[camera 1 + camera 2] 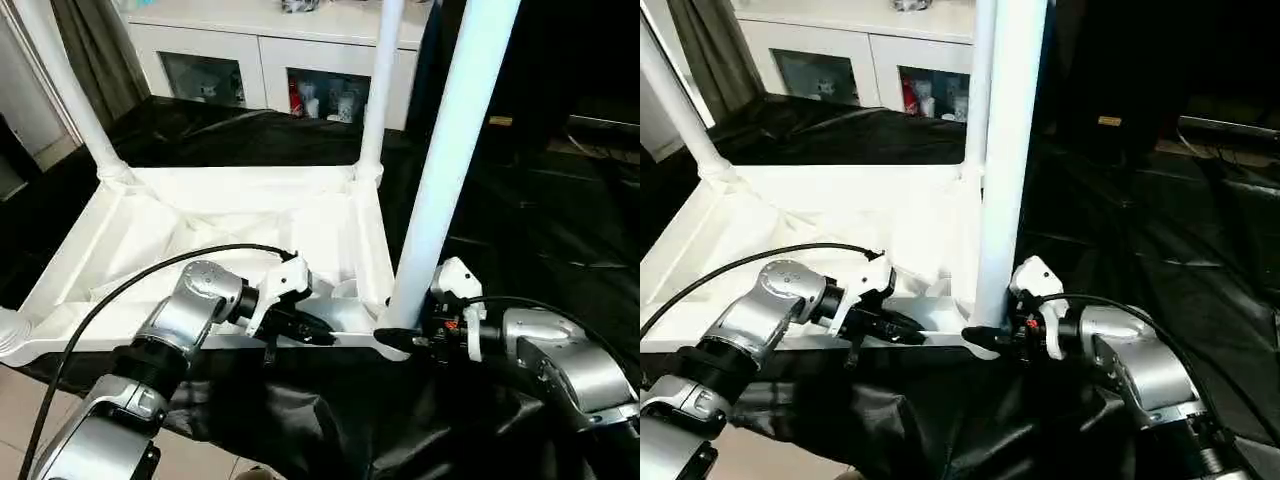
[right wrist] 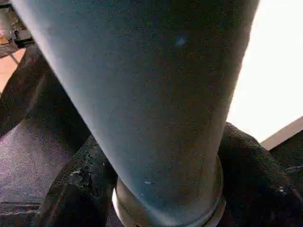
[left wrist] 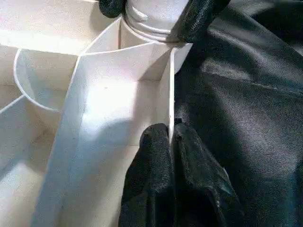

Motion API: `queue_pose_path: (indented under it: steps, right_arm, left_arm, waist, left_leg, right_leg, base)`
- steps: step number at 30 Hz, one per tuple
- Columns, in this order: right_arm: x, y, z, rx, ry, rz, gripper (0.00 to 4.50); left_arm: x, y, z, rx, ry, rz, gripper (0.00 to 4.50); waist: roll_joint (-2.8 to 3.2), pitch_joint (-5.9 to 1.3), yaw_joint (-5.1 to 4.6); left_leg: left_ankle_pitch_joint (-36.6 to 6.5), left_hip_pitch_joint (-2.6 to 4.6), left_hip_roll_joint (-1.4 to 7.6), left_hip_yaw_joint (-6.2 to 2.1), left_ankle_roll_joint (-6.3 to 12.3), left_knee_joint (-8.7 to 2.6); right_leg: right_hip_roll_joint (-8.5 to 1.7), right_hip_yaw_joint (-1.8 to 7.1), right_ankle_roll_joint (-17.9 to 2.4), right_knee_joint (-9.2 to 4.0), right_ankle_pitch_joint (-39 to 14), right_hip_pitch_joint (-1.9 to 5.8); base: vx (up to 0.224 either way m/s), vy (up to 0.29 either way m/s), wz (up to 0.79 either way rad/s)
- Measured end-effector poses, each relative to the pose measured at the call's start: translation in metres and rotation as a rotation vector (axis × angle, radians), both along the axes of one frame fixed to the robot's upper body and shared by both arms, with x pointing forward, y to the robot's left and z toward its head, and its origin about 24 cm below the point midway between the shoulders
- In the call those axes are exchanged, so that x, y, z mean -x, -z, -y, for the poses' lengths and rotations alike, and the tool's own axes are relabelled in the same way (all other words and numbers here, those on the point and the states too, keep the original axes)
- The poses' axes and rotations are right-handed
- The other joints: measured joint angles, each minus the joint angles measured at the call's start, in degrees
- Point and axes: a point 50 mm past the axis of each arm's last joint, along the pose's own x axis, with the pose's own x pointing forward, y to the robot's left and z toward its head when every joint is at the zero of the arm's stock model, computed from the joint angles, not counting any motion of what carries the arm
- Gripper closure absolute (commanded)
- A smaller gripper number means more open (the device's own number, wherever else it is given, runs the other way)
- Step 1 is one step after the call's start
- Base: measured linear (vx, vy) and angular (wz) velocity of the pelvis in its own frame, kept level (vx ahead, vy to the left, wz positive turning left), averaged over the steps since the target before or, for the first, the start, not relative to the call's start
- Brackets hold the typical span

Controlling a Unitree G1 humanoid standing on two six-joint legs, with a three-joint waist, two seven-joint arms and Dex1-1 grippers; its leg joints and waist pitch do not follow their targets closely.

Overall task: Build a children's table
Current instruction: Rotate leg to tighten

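Black left jaws (image 3: pixel 169 137) pinch top's rim (image 3: pixel 171 94).

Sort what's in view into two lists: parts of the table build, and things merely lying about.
Part of the job:
- white table top, lying underside up
- near leg, standing in its corner socket
- two far legs, already standing
- left tool, pinching the top's near rim
- right tool, around the near leg's base

Just lying about:
- white glass-door cabinet
- black cloth

Smooth white plastic tabletop (image 1: pixel 120 225) w/ glossy tubular leg (image 1: pixel 450 160); shiny black cloth (image 1: pixel 520 230); silver metal forearms (image 1: pixel 560 365).
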Motion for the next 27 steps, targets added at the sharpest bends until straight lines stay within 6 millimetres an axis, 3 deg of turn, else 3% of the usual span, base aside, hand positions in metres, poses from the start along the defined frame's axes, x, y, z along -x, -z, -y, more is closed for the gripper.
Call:
queue_pose_path:
  steps: [2, 5, 9, 16, 19, 23, 24, 27]
  right_arm:
    - [-0.001, 0.001, -0.001, -0.002, 0.019, 0.004, 1.86]
    - [-0.015, 0.006, -0.003, -0.008, 0.192, 0.025, 1.86]
    - [-0.041, 0.01, -0.004, -0.004, 0.554, 0.052, 1.87]
    - [-0.055, 0.011, -0.014, -0.004, 0.869, 0.074, 1.87]
    - [-0.057, 0.011, -0.015, -0.001, 0.92, 0.091, 1.87]
    - [-0.053, 0.013, -0.008, -0.01, 0.851, 0.127, 1.87]
    - [-0.05, 0.013, -0.006, -0.023, 0.824, 0.124, 1.31]
    - [-0.046, 0.012, -0.004, -0.02, 0.718, 0.122, 1.15]
  left_arm:
    - [-0.001, 0.0, 0.001, 0.0, -0.012, 0.005, 4.5]
    - [-0.01, 0.002, 0.007, -0.007, -0.115, 0.045, 4.5]
    - [-0.026, 0.002, 0.035, -0.018, -0.288, 0.11, 4.5]
    - [-0.034, 0.002, 0.066, -0.021, -0.393, 0.136, 4.5]
    - [-0.035, 0.002, 0.072, -0.02, -0.405, 0.143, 4.5]
    - [-0.034, 0.001, 0.071, -0.014, -0.378, 0.139, 4.5]
    - [-0.033, 0.001, 0.069, -0.012, -0.364, 0.135, 4.5]
    - [-0.033, 0.0, 0.061, -0.014, -0.335, 0.128, 4.5]
  waist:
    - [0.0, 0.0, -0.06]
    - [-0.02, -0.01, -0.48]
    - [-0.3, 0.0, -0.76]
    - [-0.23, -0.15, -0.56]
    - [-0.17, -0.18, -0.45]
    - [-0.02, -0.21, -0.31]
    - [-0.02, -0.21, -0.32]
    - [-0.04, -0.2, -0.41]
  left_leg:
    - [0.0, 0.01, 0.0, 0.0, 0.0, 0.04]
    - [0.02, 0.12, -0.01, 0.0, -0.03, 0.11]
    - [0.1, 0.41, -0.03, 0.0, -0.15, 0.12]
    - [0.1, 0.43, -0.13, 0.01, -0.16, 0.05]
    - [0.08, 0.4, -0.18, 0.01, -0.13, 0.03]
    - [0.08, 0.31, -0.18, 0.01, -0.13, -0.01]
    - [0.08, 0.32, -0.17, 0.01, -0.12, -0.07]
    - [0.09, 0.14, -0.1, 0.0, -0.11, -0.17]
  right_leg:
    - [0.0, 0.01, -0.01, 0.02, 0.01, 0.01]
    - [-0.01, 0.05, -0.11, 0.08, 0.09, 0.14]
    - [-0.01, 0.11, 0.0, 0.01, 0.13, 0.25]
    - [-0.06, 0.16, -0.03, -0.05, 0.18, 0.36]
    - [-0.11, 0.16, 0.04, -0.07, 0.14, 0.4]
    - [-0.14, 0.12, 0.1, -0.08, 0.1, 0.36]
    - [-0.14, 0.11, 0.14, -0.08, 0.07, 0.36]
    - [-0.1, 0.04, 0.12, -0.06, 0.04, 0.25]
  base:
    - [0.0, 0.0, 0.0]
    - [0.0, 0.0, 0.0]
    - [0.0, 0.0, 0.0]
    - [0.0, 0.0, 0.0]
    - [0.0, 0.0, 0.0]
    - [0.0, 0.0, 0.0]
    - [0.0, 0.0, 0.0]
    - [0.0, 0.0, 0.0]
